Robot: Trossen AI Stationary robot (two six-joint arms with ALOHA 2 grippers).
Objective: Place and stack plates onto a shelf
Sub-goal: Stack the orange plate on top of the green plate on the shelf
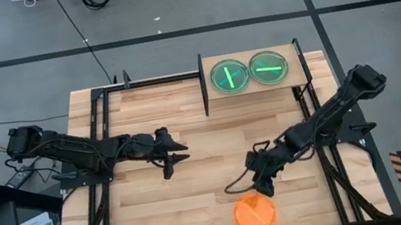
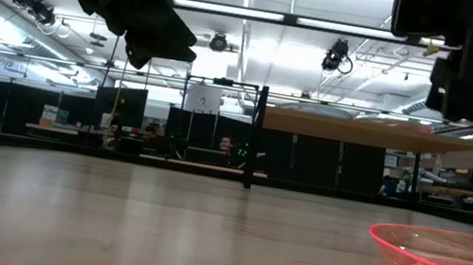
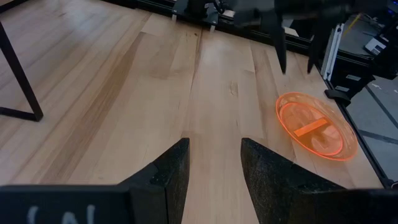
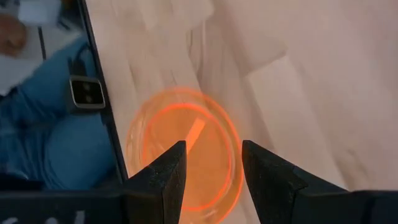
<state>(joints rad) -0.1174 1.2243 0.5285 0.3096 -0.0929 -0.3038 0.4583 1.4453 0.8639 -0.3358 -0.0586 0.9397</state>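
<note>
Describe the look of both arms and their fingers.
Both arms are dark, nearly black, jointed links with cables along them. The left gripper and right gripper each end in two broad, wedge-shaped dark fingers. Faint pale markings show on the left wrist body.

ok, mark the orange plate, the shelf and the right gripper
orange plate point(image 1: 255, 215): high view, plate's centre.
shelf point(image 1: 252, 93): high view, bare front strip of board.
right gripper point(image 4: 213, 163): right wrist view, midway between open fingertips, above the plate.

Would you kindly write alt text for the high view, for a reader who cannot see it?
Seen from above, the right gripper hovers open just above an orange plate at the wooden table's near edge. Two green plates sit side by side on the shelf, while the left gripper waits mid-table.
</note>
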